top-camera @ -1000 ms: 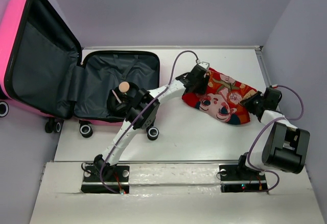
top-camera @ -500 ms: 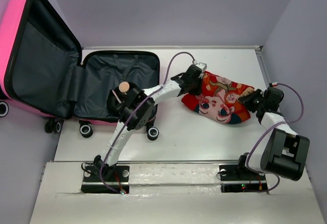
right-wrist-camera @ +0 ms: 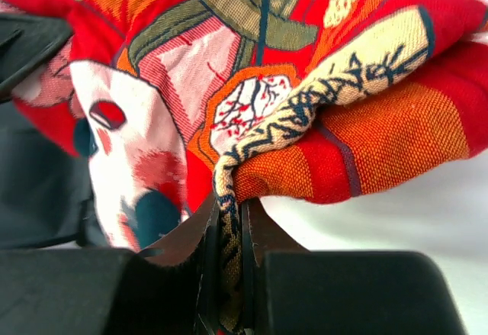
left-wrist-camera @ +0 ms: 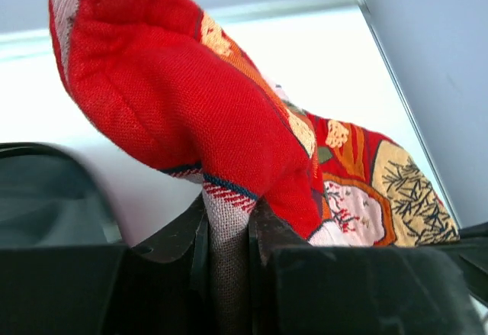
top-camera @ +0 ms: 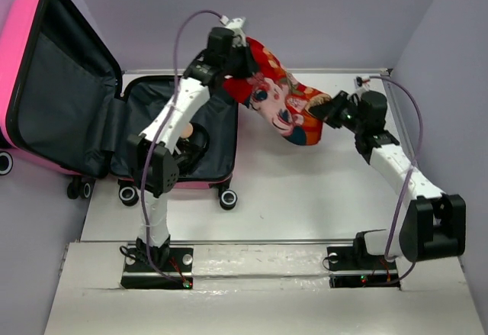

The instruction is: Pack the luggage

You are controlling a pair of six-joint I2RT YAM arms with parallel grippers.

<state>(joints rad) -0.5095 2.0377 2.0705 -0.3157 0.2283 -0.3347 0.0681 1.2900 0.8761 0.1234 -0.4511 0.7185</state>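
Top external view showed the red printed cloth [top-camera: 282, 110] slung in the air between the two arms; a second earlier it had lain flat on the table [top-camera: 305, 198], to the right of the luggage [top-camera: 19, 60], with a gripper at each end; both arms had since risen and swung left, carrying it off the surface. The left gripper [top-camera: 240, 51] was raised high over the far right corner of the case's lower half; the right gripper [top-camera: 332, 111] trailed lower, above the table, so the cloth sagged from left to right. Left wrist view had the left gripper [left-wrist-camera: 226, 224] clamped narrow on a bunched fold of fabric; right wrist view showed the right gripper [right-wrist-camera: 229, 232] pinching the opposite hem just as tightly. The luggage sat open at the left of the table, its pink lid upright against the wall, the grey-lined lower half flat and facing up; a small dark item [top-camera: 191, 140] seemed already to rest inside, though the left arm hid most of it. Judged from this, the lift was done and the carry under way; lowering the cloth into the lining and letting go were not yet done.
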